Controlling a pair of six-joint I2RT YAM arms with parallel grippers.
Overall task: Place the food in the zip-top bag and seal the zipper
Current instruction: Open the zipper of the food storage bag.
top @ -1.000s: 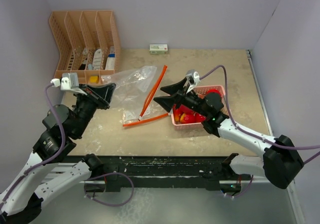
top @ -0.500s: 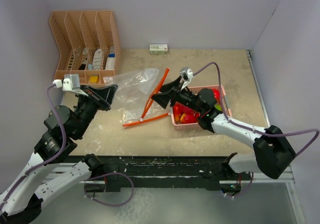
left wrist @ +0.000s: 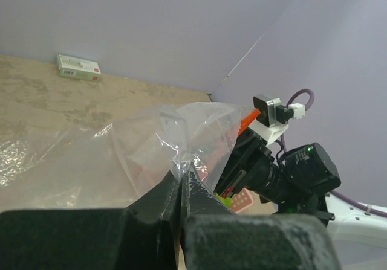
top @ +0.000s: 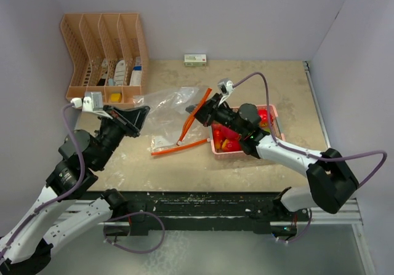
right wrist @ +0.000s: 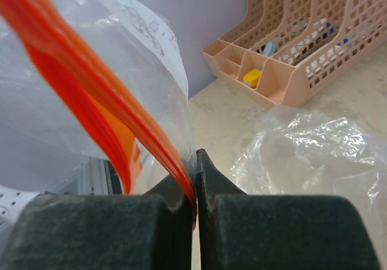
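One clear zip-top bag [top: 165, 110] is held up between my grippers, its orange zipper [top: 192, 116] open; another lies mid-table. My left gripper [top: 143, 111] is shut on the held bag's clear film at its left side; the pinched film [left wrist: 181, 152] shows in the left wrist view. My right gripper [top: 192, 110] is shut on the held bag's zipper, lifting it. The food [top: 229, 143], glossy red and orange pieces, sits in a pink basket [top: 273, 111] under the right arm. A green piece [left wrist: 225, 199] peeks past the left fingers.
A peach slotted organizer [top: 104, 53] holding small packets stands at the back left. A small white-and-green box [top: 195, 59] lies by the back wall. Walls close in the left, back and right sides.
My right gripper, already beside the zipper, moved slightly left and back and shut on it. The left gripper, holding the film, shifted slightly right.
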